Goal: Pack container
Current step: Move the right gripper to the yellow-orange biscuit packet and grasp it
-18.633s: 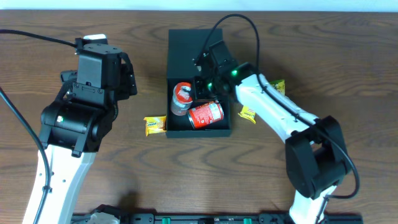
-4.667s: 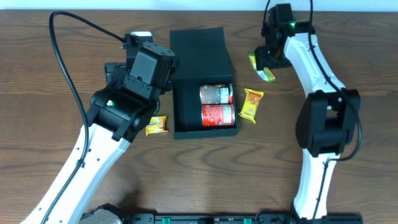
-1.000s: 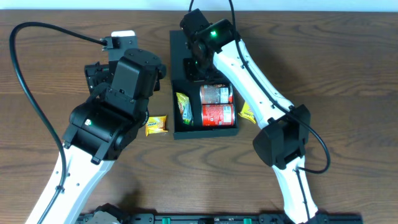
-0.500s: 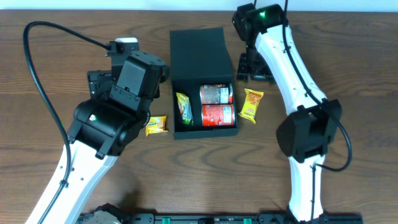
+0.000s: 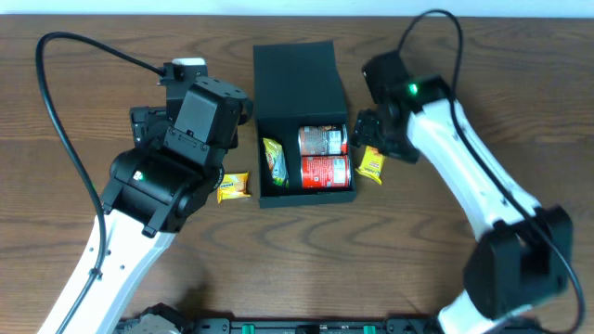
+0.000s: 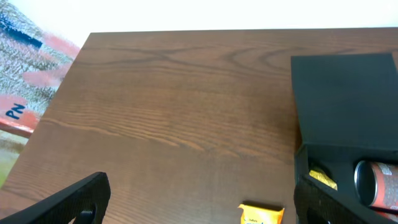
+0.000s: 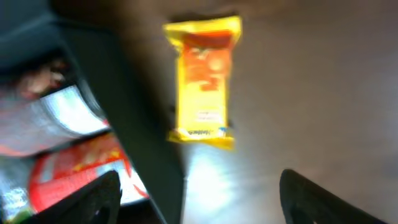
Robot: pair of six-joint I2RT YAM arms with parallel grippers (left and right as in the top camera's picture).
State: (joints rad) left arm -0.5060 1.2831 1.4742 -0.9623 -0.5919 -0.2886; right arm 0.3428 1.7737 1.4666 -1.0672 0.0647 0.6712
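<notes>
The container (image 5: 303,197) is a dark box with its flap lid (image 5: 295,72) lying open behind it. Inside lie two red cans (image 5: 324,140) (image 5: 325,172) and a green-yellow packet (image 5: 275,160). My right gripper (image 5: 376,137) hovers open over the box's right wall (image 7: 127,106), with nothing between its fingers. A yellow-orange packet (image 7: 204,81) lies on the table just ahead of it. My left gripper (image 6: 202,213) stands wide open and empty to the left of the box. Another yellow packet (image 6: 261,214) lies between its fingers' line, near the right one.
The wooden table (image 5: 520,111) carries the yellow-orange packet (image 5: 371,163) by the box's right side and the other yellow packet (image 5: 233,186) by its left front corner. A black cable (image 5: 83,56) arcs over the left side. Printed material (image 6: 25,68) lies beyond the table's edge.
My right gripper has left the box, swung round past the lid's right side and come down beside the cans, its jaws opening wider. The left arm has barely moved.
</notes>
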